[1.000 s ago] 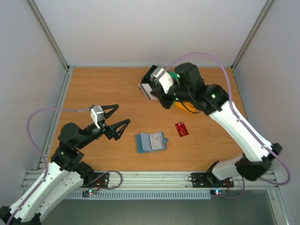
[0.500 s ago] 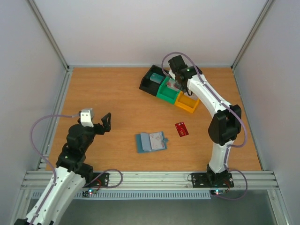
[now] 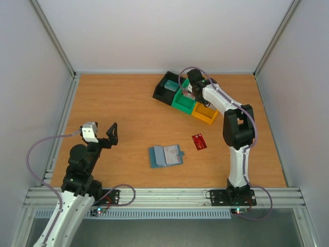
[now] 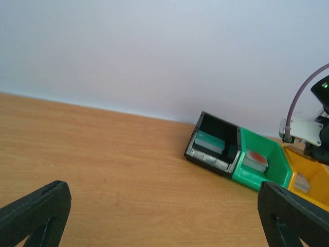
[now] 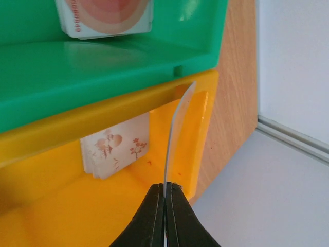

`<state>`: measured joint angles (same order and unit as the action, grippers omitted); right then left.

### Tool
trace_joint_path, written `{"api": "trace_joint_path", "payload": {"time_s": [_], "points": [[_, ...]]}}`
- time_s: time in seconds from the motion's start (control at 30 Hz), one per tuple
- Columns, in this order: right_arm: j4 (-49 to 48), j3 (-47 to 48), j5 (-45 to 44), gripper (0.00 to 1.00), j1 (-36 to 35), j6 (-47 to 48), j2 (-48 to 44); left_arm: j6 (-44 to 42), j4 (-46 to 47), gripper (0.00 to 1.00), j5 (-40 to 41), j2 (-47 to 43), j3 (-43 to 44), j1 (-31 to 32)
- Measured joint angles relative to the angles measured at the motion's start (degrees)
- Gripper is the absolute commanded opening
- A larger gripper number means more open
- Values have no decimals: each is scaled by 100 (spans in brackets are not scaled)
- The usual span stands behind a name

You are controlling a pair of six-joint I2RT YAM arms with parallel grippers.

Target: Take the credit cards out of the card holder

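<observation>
The light blue card holder (image 3: pixel 165 156) lies open on the table's near middle. A dark red credit card (image 3: pixel 199 141) lies flat just right of it. My right gripper (image 3: pixel 197 99) (image 5: pixel 165 191) is shut on a thin pale credit card (image 5: pixel 177 139), which I see edge-on. It hangs over the orange bin (image 5: pixel 51 216) (image 3: pixel 204 113). At the near left, far from the holder, my left gripper (image 3: pixel 111 135) (image 4: pixel 163 206) is open with nothing between its fingers (image 4: pixel 36 211).
A black bin (image 3: pixel 165 87) (image 4: pixel 213 144), a green bin (image 3: pixel 182 101) (image 4: pixel 257 162) and the orange bin (image 4: pixel 311 180) stand in a row at the back. Small card stacks sit in the orange bin (image 5: pixel 115 146) and the green bin (image 5: pixel 103 15). White walls enclose the table.
My right arm has swung from high above the table down to the bins, the card still in its jaws. My left arm has drawn back to the left, its gripper staying open.
</observation>
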<state>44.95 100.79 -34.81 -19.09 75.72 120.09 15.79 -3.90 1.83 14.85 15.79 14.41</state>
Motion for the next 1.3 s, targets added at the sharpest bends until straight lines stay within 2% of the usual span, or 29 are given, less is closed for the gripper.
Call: {"api": "trace_joint_path", "payload": {"time_s": [0.3, 0.77, 1.17, 1.3], "points": [[-745, -387, -181, 1, 153, 417, 15, -297, 297, 99, 103, -415, -125, -293], [-643, -643, -142, 1, 227, 542, 17, -297, 334, 99, 96, -446, -155, -487], [-2037, -1182, -22, 1, 337, 1141, 76, -295, 343, 99, 52, -485, -157, -487], [-2317, -1486, 66, 6, 337, 1281, 76, -295, 343, 99, 50, -485, -157, -487]]}}
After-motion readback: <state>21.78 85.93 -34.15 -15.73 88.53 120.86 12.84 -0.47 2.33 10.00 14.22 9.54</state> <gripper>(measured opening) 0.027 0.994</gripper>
